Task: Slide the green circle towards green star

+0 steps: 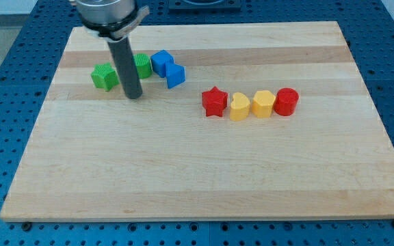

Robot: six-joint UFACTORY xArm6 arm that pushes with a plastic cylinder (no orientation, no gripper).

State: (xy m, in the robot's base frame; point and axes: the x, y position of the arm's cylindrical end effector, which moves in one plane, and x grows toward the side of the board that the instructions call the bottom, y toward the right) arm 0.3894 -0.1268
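Note:
The green star (104,76) lies near the board's upper left. The green circle (143,65) sits to its right, partly hidden behind my dark rod. My tip (134,95) rests on the board just below the gap between the two green blocks, close to both. I cannot tell whether the rod touches the circle.
Two blue blocks (167,68) sit touching right of the green circle. A row of a red star (215,102), a yellow heart (239,107), a yellow hexagon (263,104) and a red circle (286,101) lies mid-board. The wooden board (197,178) rests on a blue perforated table.

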